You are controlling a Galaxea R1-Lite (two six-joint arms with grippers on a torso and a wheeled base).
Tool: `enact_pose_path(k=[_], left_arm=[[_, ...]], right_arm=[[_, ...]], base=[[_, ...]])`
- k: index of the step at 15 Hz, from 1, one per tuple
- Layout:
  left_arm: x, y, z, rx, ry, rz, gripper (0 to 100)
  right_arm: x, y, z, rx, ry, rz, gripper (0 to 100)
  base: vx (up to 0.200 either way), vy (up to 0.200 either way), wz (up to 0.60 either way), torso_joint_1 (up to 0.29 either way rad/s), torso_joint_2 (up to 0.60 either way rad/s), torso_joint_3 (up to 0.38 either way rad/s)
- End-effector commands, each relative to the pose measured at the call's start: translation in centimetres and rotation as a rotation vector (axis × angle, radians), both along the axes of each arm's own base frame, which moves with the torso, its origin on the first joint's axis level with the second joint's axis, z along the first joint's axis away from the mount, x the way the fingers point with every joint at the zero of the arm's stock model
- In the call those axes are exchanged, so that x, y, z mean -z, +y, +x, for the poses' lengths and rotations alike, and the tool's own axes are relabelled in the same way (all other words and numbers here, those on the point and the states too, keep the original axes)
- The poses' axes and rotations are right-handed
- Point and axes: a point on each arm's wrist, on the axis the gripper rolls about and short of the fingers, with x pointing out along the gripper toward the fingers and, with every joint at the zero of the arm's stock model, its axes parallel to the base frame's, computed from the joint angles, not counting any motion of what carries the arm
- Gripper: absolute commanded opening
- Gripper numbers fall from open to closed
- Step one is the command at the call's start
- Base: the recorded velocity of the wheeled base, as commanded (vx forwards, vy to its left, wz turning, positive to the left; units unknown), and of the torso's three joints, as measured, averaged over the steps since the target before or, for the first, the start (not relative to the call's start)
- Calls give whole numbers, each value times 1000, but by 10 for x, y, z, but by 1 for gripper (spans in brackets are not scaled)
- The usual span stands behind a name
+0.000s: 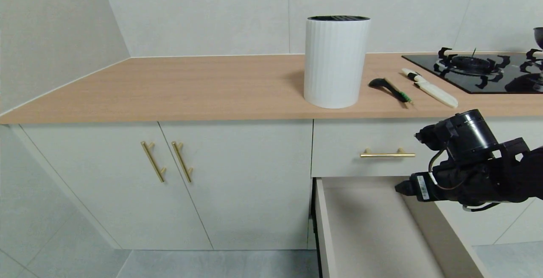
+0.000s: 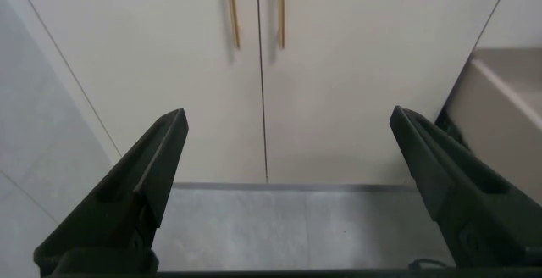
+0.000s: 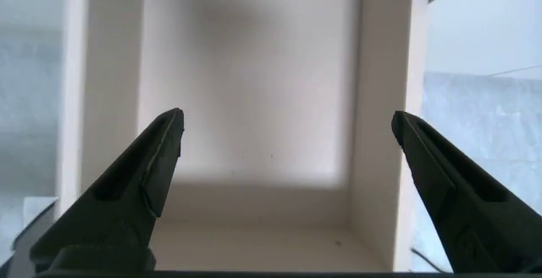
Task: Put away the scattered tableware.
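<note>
A black spoon with a green-tipped handle (image 1: 389,89) and a cream-coloured knife (image 1: 429,87) lie on the wooden countertop (image 1: 169,87), right of a tall white ribbed holder (image 1: 336,61). Below them a drawer (image 1: 335,227) stands pulled out, its inside bare (image 3: 254,83). My right arm hangs over the drawer's right side; its gripper (image 3: 288,134) is open above the drawer with nothing between the fingers. My left gripper (image 2: 288,134) is open too, low in front of the cabinet doors (image 2: 262,75), holding nothing.
A black gas hob (image 1: 483,70) sits at the counter's right end. The shut upper drawer has a brass handle (image 1: 387,154); two brass handles (image 1: 167,161) mark the double cabinet doors. Grey tiled floor (image 2: 288,227) lies below.
</note>
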Motion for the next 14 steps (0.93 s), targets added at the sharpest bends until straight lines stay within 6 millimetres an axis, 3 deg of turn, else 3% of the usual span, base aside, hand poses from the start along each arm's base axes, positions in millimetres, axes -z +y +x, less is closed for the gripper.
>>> enact_pose_path(k=[1, 10, 12, 14], left_arm=[[0, 0, 0, -1, 1, 0, 100], [0, 0, 0, -1, 1, 0, 100], [0, 0, 0, -1, 1, 0, 100], [0, 0, 0, -1, 1, 0, 100]], right_arm=[[0, 0, 0, -1, -2, 1, 100], [-5, 0, 0, 8, -26, 1, 100], [-13, 1, 3, 6, -105, 32, 100], [-35, 5, 14, -8, -248, 64, 100]], base=[[0, 0, 0, 173, -466, -290], [0, 0, 0, 191, -474, -291], [0, 0, 0, 146, -334, -188], [0, 0, 0, 49, -105, -61]])
